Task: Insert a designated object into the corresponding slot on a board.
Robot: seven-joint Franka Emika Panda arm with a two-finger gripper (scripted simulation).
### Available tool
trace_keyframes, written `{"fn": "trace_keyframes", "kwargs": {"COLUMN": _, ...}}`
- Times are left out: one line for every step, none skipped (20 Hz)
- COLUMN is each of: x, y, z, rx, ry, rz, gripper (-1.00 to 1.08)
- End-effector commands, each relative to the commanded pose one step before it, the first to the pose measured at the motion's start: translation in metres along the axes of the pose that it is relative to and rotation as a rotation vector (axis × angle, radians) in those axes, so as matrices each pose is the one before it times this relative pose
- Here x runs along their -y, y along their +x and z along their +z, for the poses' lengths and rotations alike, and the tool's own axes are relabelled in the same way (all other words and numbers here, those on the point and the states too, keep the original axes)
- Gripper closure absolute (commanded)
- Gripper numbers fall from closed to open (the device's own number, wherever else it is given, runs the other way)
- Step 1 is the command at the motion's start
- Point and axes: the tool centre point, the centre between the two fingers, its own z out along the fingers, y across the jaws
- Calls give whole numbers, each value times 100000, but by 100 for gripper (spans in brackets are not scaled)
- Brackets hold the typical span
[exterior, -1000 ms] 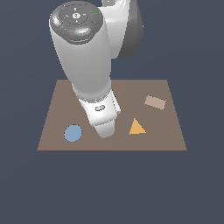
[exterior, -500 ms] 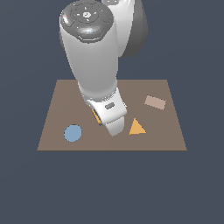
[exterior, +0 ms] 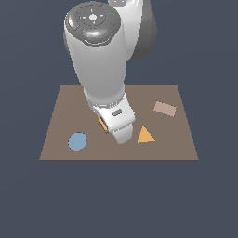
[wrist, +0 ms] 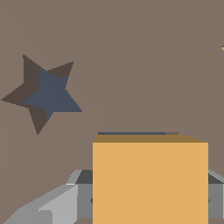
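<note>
My gripper (wrist: 150, 202) is shut on the orange-yellow square block (wrist: 150, 179), with grey fingers (wrist: 57, 202) showing on both sides of it. The block sits right over the dark navy square slot (wrist: 131, 133), of which only a thin strip shows past the block's edge. I cannot tell how deep the block sits. In the exterior view the arm's hand (exterior: 116, 122) stands over the middle of the brown board (exterior: 60, 111). It hides the slot, and only a corner of the block (exterior: 102, 124) shows.
A dark star-shaped cutout (wrist: 46, 95) lies in the board close beside the block. On the board are a blue circle (exterior: 77, 141), an orange triangle (exterior: 145, 135) and a tan rectangle (exterior: 164, 109). The board's front edge (exterior: 119, 159) is near the hand.
The hand has shifted a little toward the exterior view's right over the board's middle, and a corner of the orange block has come into view beside it.
</note>
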Motion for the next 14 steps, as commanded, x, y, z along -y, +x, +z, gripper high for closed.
{"fn": "trace_keyframes", "kwargs": {"x": -8, "y": 6, "z": 451, "rx": 0, "ry": -8, "rz": 33, "gripper": 108}}
{"fn": "trace_keyframes", "kwargs": {"x": 14, "y": -25, "z": 189, "rx": 13, "ry": -20, "rz": 65, "gripper": 108}}
{"fn": "trace_keyframes", "kwargs": {"x": -5, "y": 6, "z": 123, "rx": 0, "ry": 0, "rz": 0, "gripper": 108}}
{"fn": "trace_keyframes", "kwargs": {"x": -2, "y": 2, "z": 41, "rx": 0, "ry": 0, "rz": 0, "gripper": 108}}
{"fn": "trace_keyframes", "kwargs": {"x": 0, "y": 0, "z": 0, "rx": 0, "ry": 0, "rz": 0, "gripper": -92}}
{"fn": "trace_keyframes", "kwargs": {"x": 0, "y": 0, "z": 0, "rx": 0, "ry": 0, "rz": 0, "gripper": -92}}
{"fn": "trace_keyframes", "kwargs": {"x": 0, "y": 0, "z": 0, "rx": 0, "ry": 0, "rz": 0, "gripper": -92}}
{"fn": "trace_keyframes", "kwargs": {"x": 0, "y": 0, "z": 0, "rx": 0, "ry": 0, "rz": 0, "gripper": -92}}
{"fn": "trace_keyframes", "kwargs": {"x": 0, "y": 0, "z": 0, "rx": 0, "ry": 0, "rz": 0, "gripper": -92}}
{"fn": "trace_keyframes", "kwargs": {"x": 0, "y": 0, "z": 0, "rx": 0, "ry": 0, "rz": 0, "gripper": -92}}
{"fn": "trace_keyframes", "kwargs": {"x": 0, "y": 0, "z": 0, "rx": 0, "ry": 0, "rz": 0, "gripper": -92}}
{"fn": "trace_keyframes", "kwargs": {"x": 0, "y": 0, "z": 0, "rx": 0, "ry": 0, "rz": 0, "gripper": -92}}
{"fn": "trace_keyframes", "kwargs": {"x": 0, "y": 0, "z": 0, "rx": 0, "ry": 0, "rz": 0, "gripper": -92}}
{"fn": "trace_keyframes", "kwargs": {"x": 0, "y": 0, "z": 0, "rx": 0, "ry": 0, "rz": 0, "gripper": -92}}
